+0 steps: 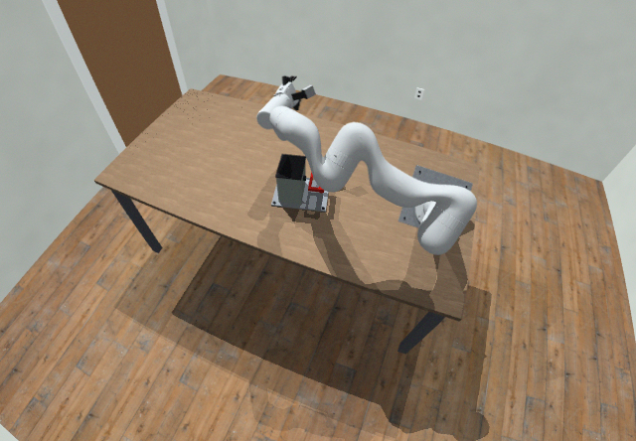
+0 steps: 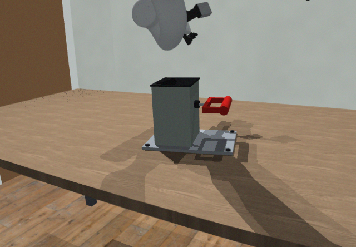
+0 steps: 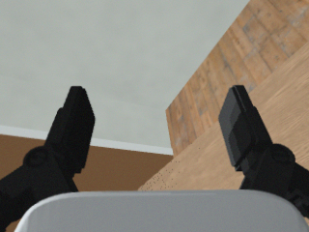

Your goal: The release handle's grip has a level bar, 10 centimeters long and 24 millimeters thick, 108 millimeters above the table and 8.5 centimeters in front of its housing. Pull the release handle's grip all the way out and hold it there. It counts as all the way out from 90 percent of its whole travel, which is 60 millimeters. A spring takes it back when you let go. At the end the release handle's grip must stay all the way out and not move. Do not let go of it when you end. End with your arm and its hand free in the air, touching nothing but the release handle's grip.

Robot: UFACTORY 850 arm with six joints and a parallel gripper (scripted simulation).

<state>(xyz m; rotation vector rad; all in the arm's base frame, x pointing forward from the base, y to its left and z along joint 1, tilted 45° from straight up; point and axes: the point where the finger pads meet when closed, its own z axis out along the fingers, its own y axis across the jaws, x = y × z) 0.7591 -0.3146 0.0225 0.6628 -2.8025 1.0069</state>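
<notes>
arm [image 1: 359, 154]: white, snaking up from its base, high in the air | gripper [image 3: 156, 126]: raised, aimed toward the wall | jaws: spread wide, holding nothing

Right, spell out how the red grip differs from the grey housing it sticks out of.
The red grip is a small open loop with a round level bar at its far end; the grey housing is a tall closed box with a black top. The grip hangs in the air on a thin rod, while the housing stands upright on a base plate on the table. Both are clear of the open gripper, which is high above them.
</notes>
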